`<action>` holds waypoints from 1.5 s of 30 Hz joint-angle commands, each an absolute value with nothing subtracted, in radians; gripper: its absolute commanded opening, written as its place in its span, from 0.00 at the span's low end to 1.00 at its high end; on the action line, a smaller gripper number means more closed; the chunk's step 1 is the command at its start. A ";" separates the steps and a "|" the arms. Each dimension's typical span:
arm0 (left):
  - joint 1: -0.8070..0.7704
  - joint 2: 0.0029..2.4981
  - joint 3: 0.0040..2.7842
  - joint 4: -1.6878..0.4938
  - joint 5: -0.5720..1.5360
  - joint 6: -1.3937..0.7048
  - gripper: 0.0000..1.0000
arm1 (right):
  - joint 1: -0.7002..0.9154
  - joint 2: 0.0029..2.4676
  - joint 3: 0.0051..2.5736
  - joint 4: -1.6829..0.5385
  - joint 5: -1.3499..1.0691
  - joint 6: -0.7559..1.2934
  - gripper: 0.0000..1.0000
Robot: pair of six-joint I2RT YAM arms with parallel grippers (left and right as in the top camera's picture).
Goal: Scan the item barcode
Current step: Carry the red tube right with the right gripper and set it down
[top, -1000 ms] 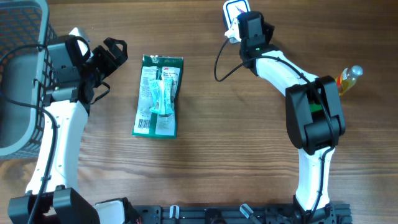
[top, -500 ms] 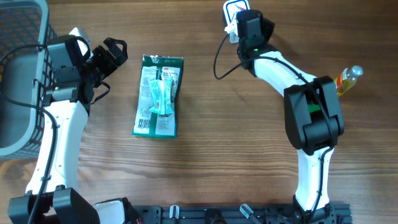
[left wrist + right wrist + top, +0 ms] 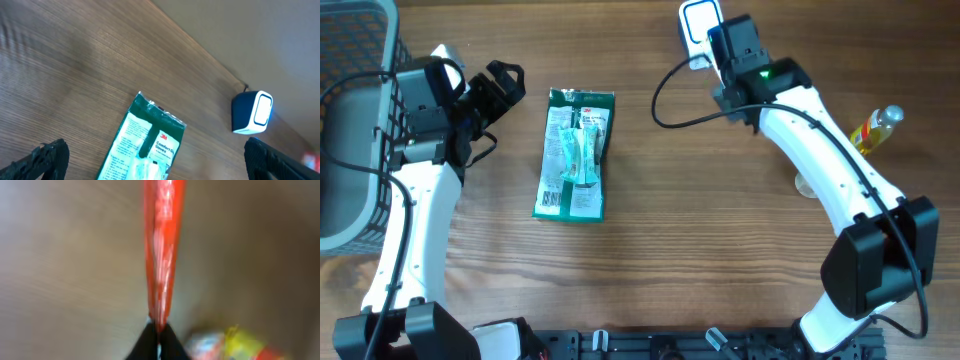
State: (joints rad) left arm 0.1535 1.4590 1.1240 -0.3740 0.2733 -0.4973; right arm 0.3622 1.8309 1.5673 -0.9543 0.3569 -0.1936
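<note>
The thin red packet [image 3: 161, 245] was held edge-on in the closed right claw [image 3: 158, 332], close by the scanner [image 3: 698, 20]. Over the last second the right arm's elbow was swung outward while the wrist was swung away from the scanner, so the packet was judged to be leaving it. The left claw [image 3: 495, 105] was spread wide and empty beside the green packet [image 3: 576, 153] on the surface [image 3: 700, 250].

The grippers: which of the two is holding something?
The right gripper, shut on a thin red item; the left gripper stands open and empty, beside the green packet.
</note>
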 commanded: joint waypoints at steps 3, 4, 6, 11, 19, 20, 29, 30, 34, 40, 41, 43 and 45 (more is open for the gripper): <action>0.160 1.455 1.128 -0.372 0.268 -0.475 1.00 | 0.314 1.834 1.435 -1.112 0.069 0.164 0.04; 0.160 1.455 1.128 -0.372 0.268 -0.475 1.00 | 0.313 1.834 1.394 -1.105 0.069 0.164 0.04; 0.160 1.455 1.128 -0.372 0.268 -0.475 1.00 | 0.313 1.834 1.333 -1.077 0.078 0.168 0.04; 0.160 1.455 1.128 -0.372 0.268 -0.475 1.00 | 0.313 1.835 1.258 -1.024 0.133 0.236 0.47; 0.160 1.455 1.128 -0.372 0.268 -0.475 1.00 | 0.314 1.851 1.252 -0.781 0.070 0.237 0.11; 0.160 1.455 1.128 -0.372 0.268 -0.475 1.00 | 0.315 1.860 1.250 -0.770 0.069 0.238 0.11; 0.160 1.455 1.128 -0.372 0.268 -0.475 1.00 | 0.314 2.024 1.248 -0.707 0.096 0.239 0.07; 0.160 1.455 1.128 -0.373 0.268 -0.475 1.00 | 0.313 2.039 1.248 -0.709 0.143 0.251 0.07; 0.160 1.455 1.128 -0.373 0.268 -0.475 1.00 | 0.289 2.037 1.248 -0.749 0.191 0.271 0.07; 0.160 1.455 1.128 -0.377 0.268 -0.475 1.00 | 0.150 2.037 1.248 -0.811 0.180 0.261 0.11; 0.160 1.455 1.128 -0.376 0.268 -0.475 1.00 | 0.125 2.037 1.248 -0.808 0.166 0.237 0.11; 0.160 1.455 1.128 -0.376 0.268 -0.475 1.00 | 0.108 2.037 1.248 -0.797 0.112 0.171 0.11; 0.160 1.455 1.128 -0.376 0.268 -0.475 1.00 | 0.111 2.036 1.257 -0.786 0.034 0.160 0.13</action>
State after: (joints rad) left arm 0.1535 1.4586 1.1240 -0.3756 0.2733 -0.4973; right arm 0.1081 1.9823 1.2659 -0.8017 0.1375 0.2028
